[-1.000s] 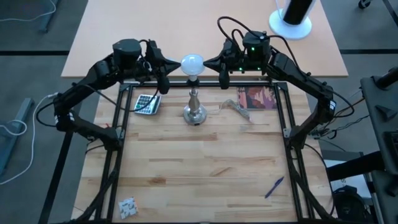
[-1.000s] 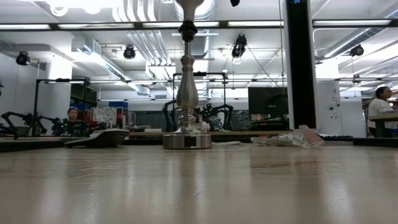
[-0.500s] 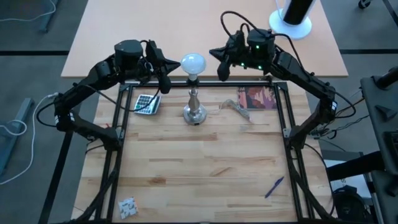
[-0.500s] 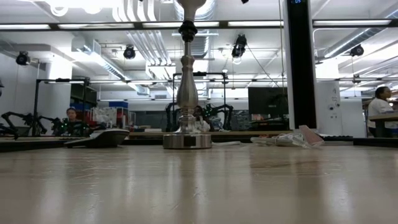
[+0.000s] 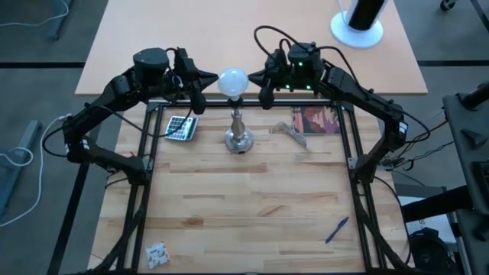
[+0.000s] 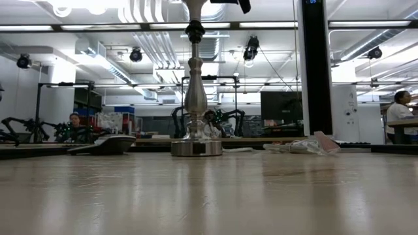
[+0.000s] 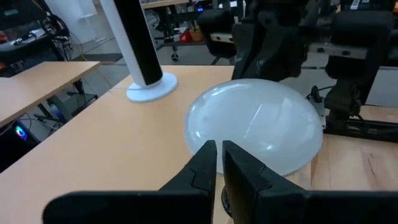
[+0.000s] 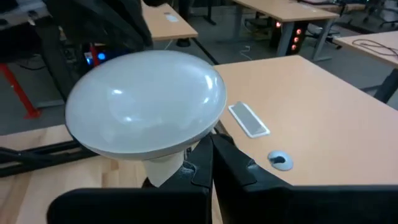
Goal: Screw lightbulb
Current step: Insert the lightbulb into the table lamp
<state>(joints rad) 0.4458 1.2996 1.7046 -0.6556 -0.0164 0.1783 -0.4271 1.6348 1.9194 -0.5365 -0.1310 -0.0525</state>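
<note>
The white frosted lightbulb sits upright by its base in the black socket on top of the silver stand, at the far middle of the table. The stand's round foot rests on the wood. My left gripper is shut and stands just left of the bulb, touching or nearly touching it; the bulb fills the left wrist view. My right gripper is shut, close at the bulb's right side, with its tips by the globe in the right wrist view. My right gripper has its shut fingertips against the globe's right side. They come level from the table's right. The bulb stays seated in the stand's socket. The globe hides the exact spot of contact.
A calculator lies left of the stand. A twisted strip and a dark picture card lie to its right. A blue pen and a small white scrap lie near the front. A cylinder on a white round base stands far right.
My right gripper drew back slightly toward the far edge, then came toward the table's left up to the bulb's right side. The bulb and the stand's top have shifted slightly toward the table's left, while the stand's foot has stayed in place.
</note>
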